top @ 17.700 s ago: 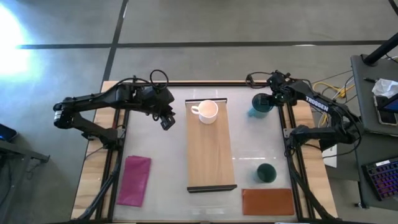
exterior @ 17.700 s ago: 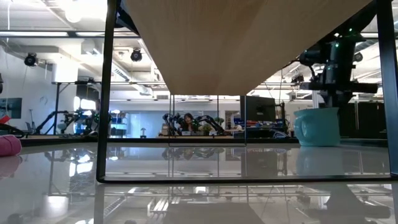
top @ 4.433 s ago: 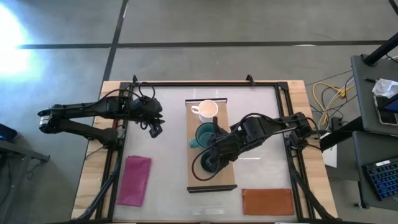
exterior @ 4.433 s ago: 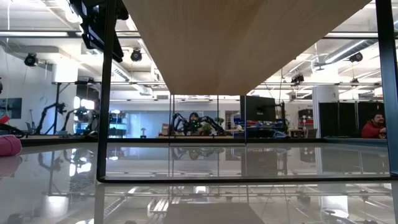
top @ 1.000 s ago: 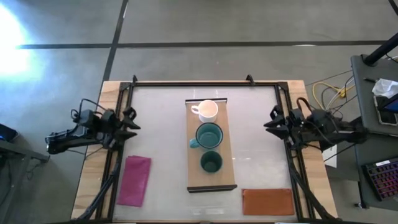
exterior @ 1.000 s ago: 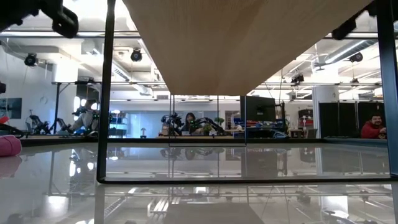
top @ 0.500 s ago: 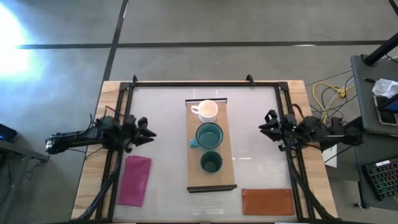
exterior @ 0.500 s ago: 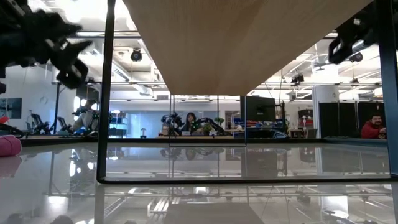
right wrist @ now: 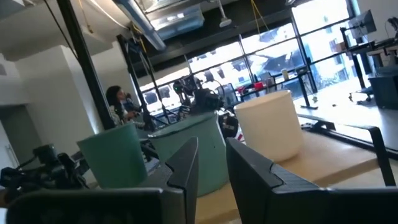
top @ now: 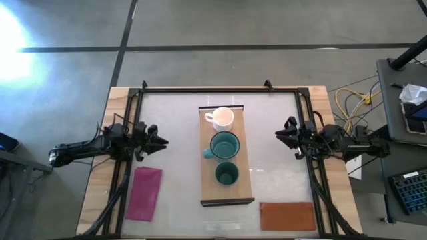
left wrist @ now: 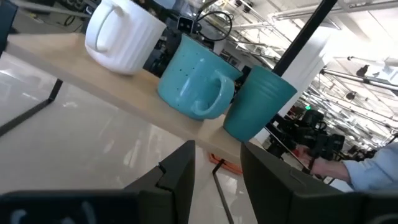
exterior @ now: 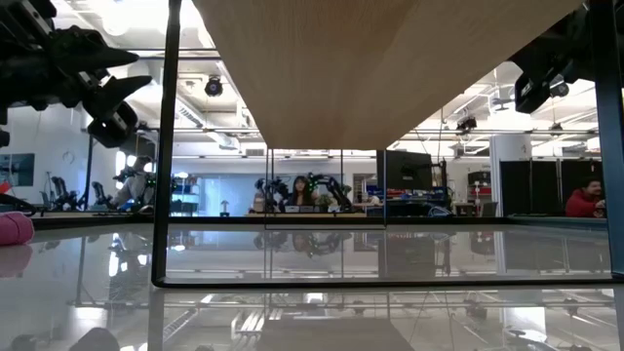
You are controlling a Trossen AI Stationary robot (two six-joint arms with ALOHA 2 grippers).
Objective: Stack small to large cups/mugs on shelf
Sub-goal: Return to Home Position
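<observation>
From above, the white mug (top: pixel 222 118), teal mug (top: pixel 223 144) and dark green mug (top: pixel 226 174) are standing in a row on the shelf (top: pixel 227 194). The left gripper (top: pixel 162 141) and right gripper (top: pixel 279 135) are hanging at opposite table edges. In the low view the shelf's underside is filling the upper middle, and in both wrist views the fingers (left wrist: pixel 180 173) are sitting slightly parted, gripping nothing.

— From desk height, what shows of the long light-wood shelf board (exterior: pixel 390 68)?
— Only its underside, cut off by the top edge. Whatever stands on top is hidden. The magenta cloth (exterior: pixel 12 226) is clipped at the left edge.
— And the wrist views?
— In the left one the white ribbed mug (left wrist: pixel 124 37) loses its rim to the edge. In the right one a finger of the right gripper (right wrist: pixel 211 144) covers part of the teal speckled mug (right wrist: pixel 208 127).
— The dark green mug (top: pixel 226 174), its handle?
— From above, I cannot tell where it points.
</observation>
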